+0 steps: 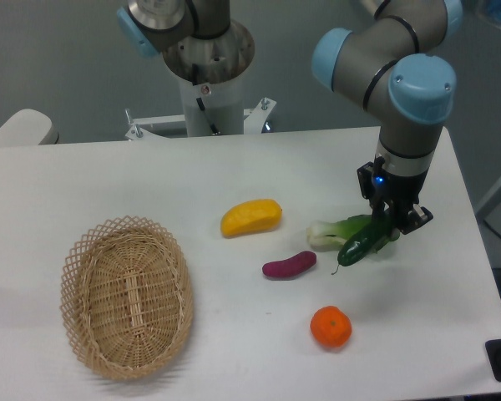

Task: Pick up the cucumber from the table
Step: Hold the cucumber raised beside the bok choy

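Observation:
The dark green cucumber [361, 246] hangs tilted a little above the white table [234, 167], its thin stem tail pointing down-left. My gripper [390, 224] is shut on its upper right end, at the right side of the table. Just behind the cucumber lies the bok choy [338, 230], partly covered by it.
A purple sweet potato [289, 265] lies left of the cucumber, a yellow mango [250, 217] further up-left, and an orange [331, 327] nearer the front. A woven wicker basket [126, 296] sits at the left. The arm's base [207, 50] stands behind the table.

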